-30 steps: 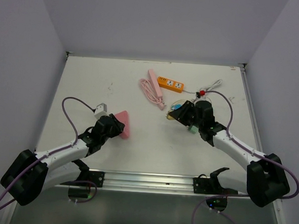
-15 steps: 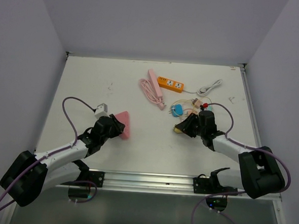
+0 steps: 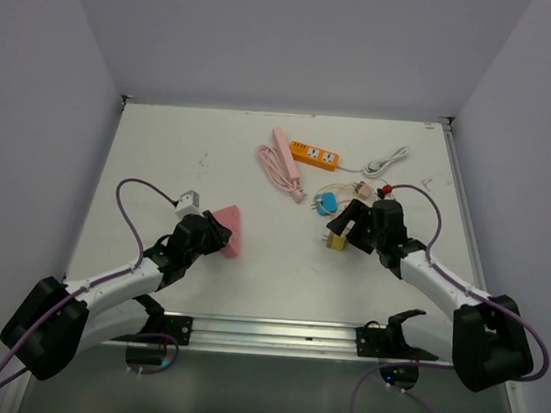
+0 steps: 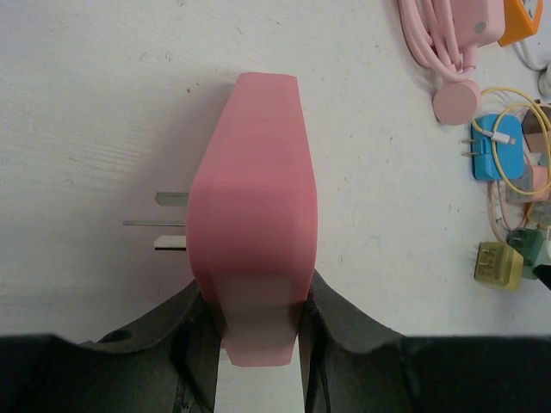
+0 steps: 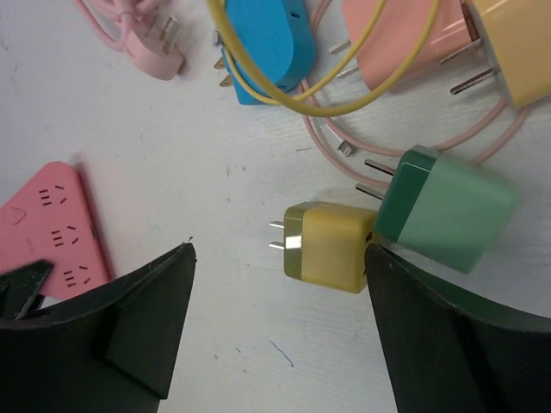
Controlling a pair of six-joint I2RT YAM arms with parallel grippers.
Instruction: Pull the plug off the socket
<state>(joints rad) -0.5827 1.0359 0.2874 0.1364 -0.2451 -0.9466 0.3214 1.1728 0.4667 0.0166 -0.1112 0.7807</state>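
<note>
The pink socket (image 3: 228, 230) lies on the white table, and my left gripper (image 3: 210, 234) is shut on its narrow end (image 4: 256, 301). Metal prongs (image 4: 170, 222) stick out of the socket's left side in the left wrist view. Its face with the rows of holes (image 5: 53, 231) has nothing plugged in. A yellow plug (image 3: 336, 240) lies loose on the table, well apart from the socket. My right gripper (image 3: 347, 228) stands open around the yellow plug (image 5: 331, 247), which rests close to the right finger (image 5: 430, 327). Between the fingertips (image 5: 279, 249) the plug's whole body and two prongs show.
A green plug (image 5: 448, 219) lies against the yellow one. Beyond it are a blue plug (image 3: 326, 204), a peach charger (image 5: 405, 43) and a looped yellow cable (image 5: 284, 95). Farther back sit a pink strip with coiled cord (image 3: 280, 160) and an orange strip (image 3: 314, 155).
My right gripper came down toward the table with the yellow plug, then opened and left it lying there. The left gripper and pink socket have not moved.
</note>
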